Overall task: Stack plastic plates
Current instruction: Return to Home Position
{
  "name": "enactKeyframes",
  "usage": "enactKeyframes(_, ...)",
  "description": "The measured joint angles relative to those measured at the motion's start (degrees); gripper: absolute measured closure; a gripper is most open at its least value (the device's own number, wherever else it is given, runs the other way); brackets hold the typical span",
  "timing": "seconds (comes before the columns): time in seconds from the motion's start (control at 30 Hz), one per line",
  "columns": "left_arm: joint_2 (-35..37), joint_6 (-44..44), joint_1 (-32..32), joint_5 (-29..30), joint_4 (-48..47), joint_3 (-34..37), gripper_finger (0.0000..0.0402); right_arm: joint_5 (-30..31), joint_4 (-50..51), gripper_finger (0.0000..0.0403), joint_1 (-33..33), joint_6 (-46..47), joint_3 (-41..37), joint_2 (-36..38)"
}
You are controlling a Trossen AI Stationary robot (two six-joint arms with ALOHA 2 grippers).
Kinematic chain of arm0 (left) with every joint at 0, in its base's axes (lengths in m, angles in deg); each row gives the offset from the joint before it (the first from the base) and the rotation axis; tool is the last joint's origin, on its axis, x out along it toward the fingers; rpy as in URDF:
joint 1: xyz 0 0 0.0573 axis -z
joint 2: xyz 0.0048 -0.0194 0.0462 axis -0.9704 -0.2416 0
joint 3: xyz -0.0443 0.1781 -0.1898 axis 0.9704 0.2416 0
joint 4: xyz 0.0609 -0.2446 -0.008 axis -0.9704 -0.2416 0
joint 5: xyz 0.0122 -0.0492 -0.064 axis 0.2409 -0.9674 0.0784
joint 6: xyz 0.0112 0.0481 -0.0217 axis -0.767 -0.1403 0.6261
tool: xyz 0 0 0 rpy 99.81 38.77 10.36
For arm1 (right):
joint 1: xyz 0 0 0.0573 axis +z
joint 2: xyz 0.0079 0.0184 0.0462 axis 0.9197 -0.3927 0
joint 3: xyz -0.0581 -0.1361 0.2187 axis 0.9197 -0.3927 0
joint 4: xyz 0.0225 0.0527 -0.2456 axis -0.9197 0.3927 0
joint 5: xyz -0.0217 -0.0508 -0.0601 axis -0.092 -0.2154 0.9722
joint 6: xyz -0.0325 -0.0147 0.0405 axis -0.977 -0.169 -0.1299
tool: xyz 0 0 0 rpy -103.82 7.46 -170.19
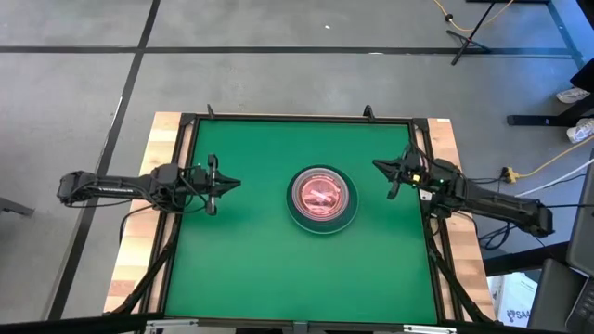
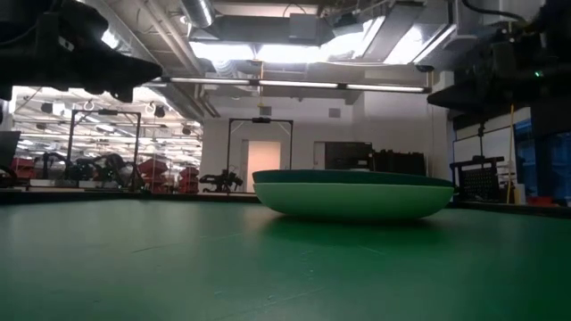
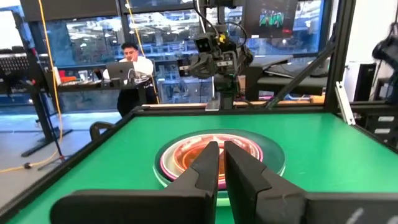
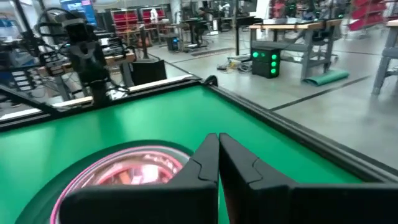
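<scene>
The plates sit as one stack in the middle of the green bench, with a pink one on top and green rims showing around it. The left arm lies over the bench's left side and the right arm over its right side, each well apart from the stack and pointing toward it. In both wrist views the jaws are clenched and empty.

The stacking looks finished, so the step in hand is parking the arms. It is best done by drawing each arm straight away from the stack toward its own edge. Neither should sweep across the middle, and the jaws should be kept clenched so nothing catches a rim.

The number of plates cannot be counted. From table height only a light green underside and a dark green rim show, and the smaller plates are hidden inside. There the arms are only dark shapes in the top corners. A person sits at a desk beyond the bench.
</scene>
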Motion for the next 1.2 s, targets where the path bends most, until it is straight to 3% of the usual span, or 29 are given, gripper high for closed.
enactKeyframes(0.4, 2.6, 5.2, 0.0, 1.5, -3.2, 0.5, 0.0384, -2.3, 5.0, 0.0401, 0.0, 4.3, -4.6, 9.8)
enactKeyframes(0.9, 2.9, 6.1, 0.2, 2.4, -5.9, 0.5, 0.0384, -5.9, 3.7, 0.0401, 0.1, 5.6, -5.3, 10.2)
enactKeyframes(1.2, 5.1, 6.6, 0.8, 2.8, -5.2, 0.5, 0.0384, -0.6, 3.4, 0.0401, 9.1, 6.4, -5.4, 10.2)
